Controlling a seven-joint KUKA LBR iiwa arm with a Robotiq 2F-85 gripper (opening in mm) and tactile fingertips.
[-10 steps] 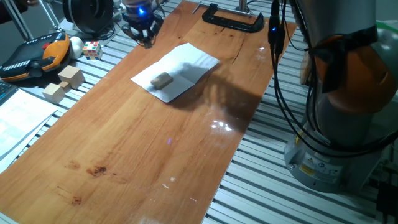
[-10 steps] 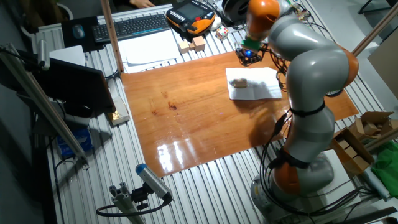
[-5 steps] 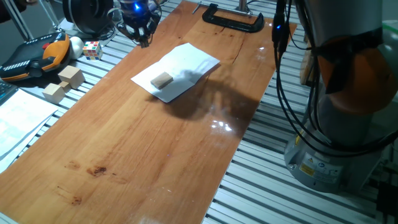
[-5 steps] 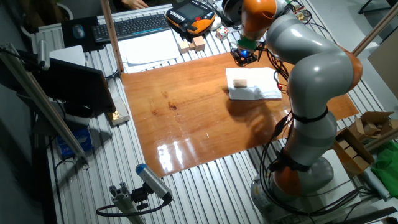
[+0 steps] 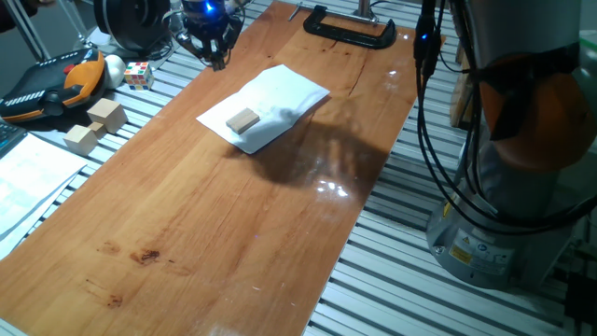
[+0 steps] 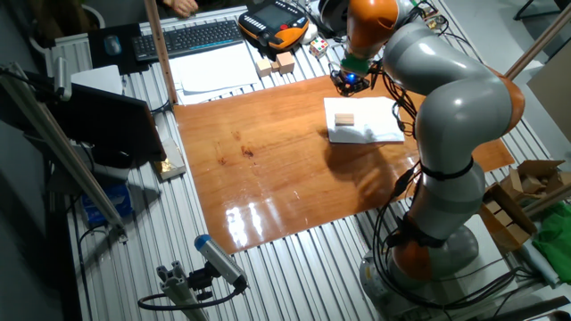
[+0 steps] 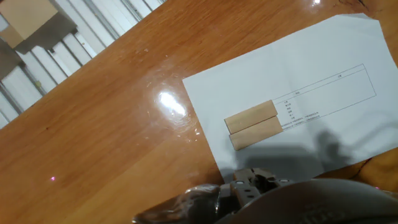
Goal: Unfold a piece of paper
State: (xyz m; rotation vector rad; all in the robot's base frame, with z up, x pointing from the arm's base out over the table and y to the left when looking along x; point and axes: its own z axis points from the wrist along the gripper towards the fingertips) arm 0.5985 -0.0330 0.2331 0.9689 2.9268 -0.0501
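Observation:
The piece of paper is a white sheet lying on the far part of the wooden board. It also shows in the other fixed view and in the hand view, where faint printed lines cross it. Two small tan wooden blocks rest on its near corner. My gripper hangs over the board's far left edge, beyond the paper and apart from it. Its fingers look drawn together and hold nothing. Only a blurred dark part of the gripper shows in the hand view.
A black clamp sits at the board's far end. Left of the board lie three wooden blocks, a colour cube, an orange pendant and printed sheets. The robot's base and cables stand to the right.
My gripper has shifted slightly toward the board's far left edge, a little farther from the paper. The paper and the blocks stay where they were.

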